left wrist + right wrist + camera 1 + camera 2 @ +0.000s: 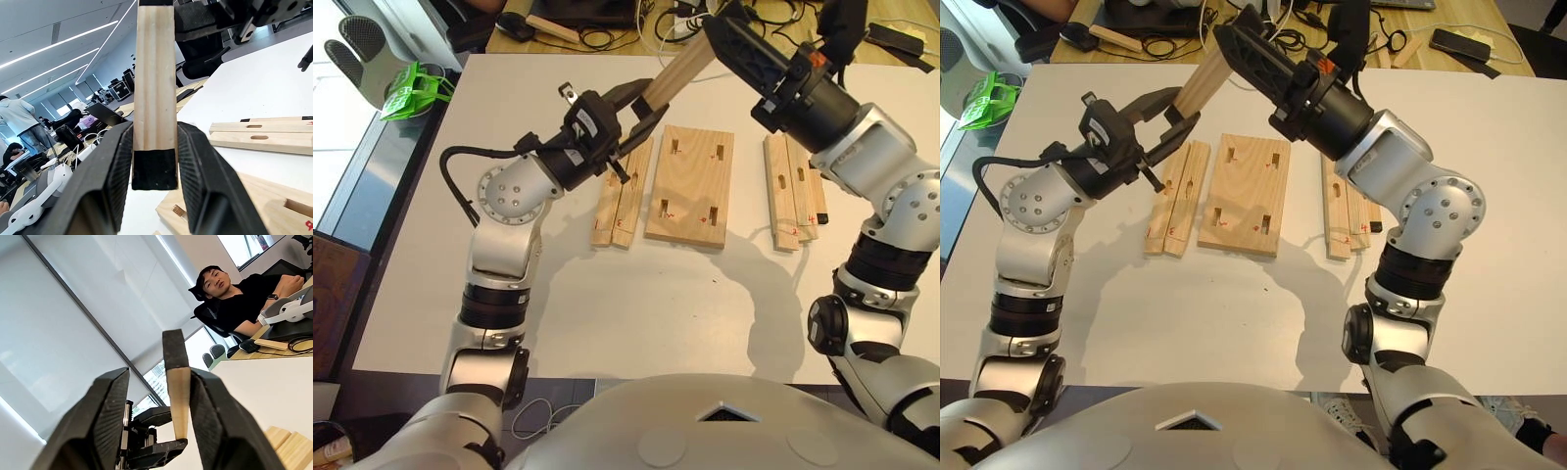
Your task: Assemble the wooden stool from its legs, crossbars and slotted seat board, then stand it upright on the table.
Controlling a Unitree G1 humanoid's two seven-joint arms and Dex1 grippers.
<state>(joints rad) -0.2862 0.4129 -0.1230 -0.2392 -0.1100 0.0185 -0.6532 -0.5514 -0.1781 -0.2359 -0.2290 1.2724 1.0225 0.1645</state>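
A wooden leg [680,70] with black ends hangs above the table's far side, bridging my two grippers. My left gripper [651,100] is shut on its lower end; the fingers [117,166] press both sides of the leg [154,88]. My right gripper [720,39] is at the upper end and stands open: the leg [180,401] lies against one finger with a gap to the other. The slotted seat board [690,186] lies flat mid-table. Two wooden pieces [622,201] lie to its left, and a stack of more [793,191] lies to its right.
The white table [607,313] has free room toward its near edge. Cables and small items [597,34] lie on another desk beyond the far edge. A green object [411,90] sits off the table's left corner.
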